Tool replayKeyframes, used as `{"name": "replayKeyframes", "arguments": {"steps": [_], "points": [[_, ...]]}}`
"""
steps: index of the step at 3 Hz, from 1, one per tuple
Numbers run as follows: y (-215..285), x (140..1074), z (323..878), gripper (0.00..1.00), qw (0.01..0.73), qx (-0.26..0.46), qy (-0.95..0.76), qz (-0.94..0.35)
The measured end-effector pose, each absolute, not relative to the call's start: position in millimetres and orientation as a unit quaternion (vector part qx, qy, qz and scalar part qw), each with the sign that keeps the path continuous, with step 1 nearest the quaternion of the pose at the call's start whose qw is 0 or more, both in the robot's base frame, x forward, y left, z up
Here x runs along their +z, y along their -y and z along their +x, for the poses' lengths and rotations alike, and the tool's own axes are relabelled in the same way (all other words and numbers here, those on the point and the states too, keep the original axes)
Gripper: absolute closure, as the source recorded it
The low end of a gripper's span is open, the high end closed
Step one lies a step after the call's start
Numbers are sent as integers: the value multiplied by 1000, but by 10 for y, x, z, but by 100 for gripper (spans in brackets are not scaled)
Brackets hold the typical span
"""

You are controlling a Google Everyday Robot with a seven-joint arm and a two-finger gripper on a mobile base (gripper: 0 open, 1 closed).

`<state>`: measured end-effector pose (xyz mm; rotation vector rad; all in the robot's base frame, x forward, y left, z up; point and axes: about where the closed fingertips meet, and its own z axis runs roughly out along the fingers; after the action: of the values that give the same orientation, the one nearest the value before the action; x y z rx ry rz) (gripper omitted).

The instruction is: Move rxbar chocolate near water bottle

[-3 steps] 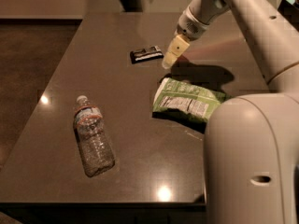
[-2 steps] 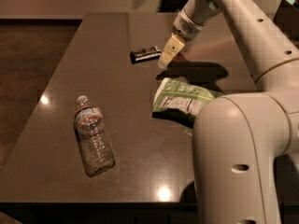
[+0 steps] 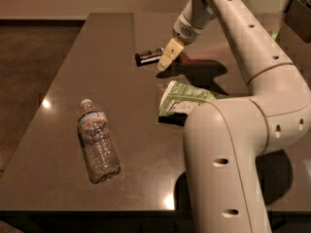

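Bearing surface: dark brown surface (image 3: 112, 38); from my remote seat I count three loose items on it, placed here against the green bag.
Green bag: green-and-white snack bag (image 3: 182, 100), lying flat; its near right part is hidden behind the robot's white arm (image 3: 228, 154).
Rxbar chocolate: rxbar chocolate (image 3: 148, 57), a small flat black wrapper with pale markings, lying flat beyond the green bag's far left corner, apart from the bag.
Water bottle: water bottle (image 3: 98, 142), clear and crinkled, on its side, well apart from the green bag on the left and nearer the camera; white cap pointing to the far side, reddish-and-blue band by the neck.
Claw: claw (image 3: 164, 64), yellowish, pointing down and left, between the green bag and the bar, just beside the bar's right end; I cannot tell whether it touches.
Claw state: I cannot tell how far open it is; I see nothing held in it.
Bar to bottle: well apart.
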<state>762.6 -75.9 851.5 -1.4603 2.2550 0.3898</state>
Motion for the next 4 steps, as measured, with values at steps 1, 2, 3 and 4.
{"name": "replayKeyframes", "arguments": {"steps": [1,2,3,4], "points": [[679,8434,7701,0,206,141,-817,-520],[567,8408,7750,0,205,144,-817,-520],[528,8490,7734,0,209,145,-812,-525],[602,8668,7661,0,217,143,-806,-531]]}}
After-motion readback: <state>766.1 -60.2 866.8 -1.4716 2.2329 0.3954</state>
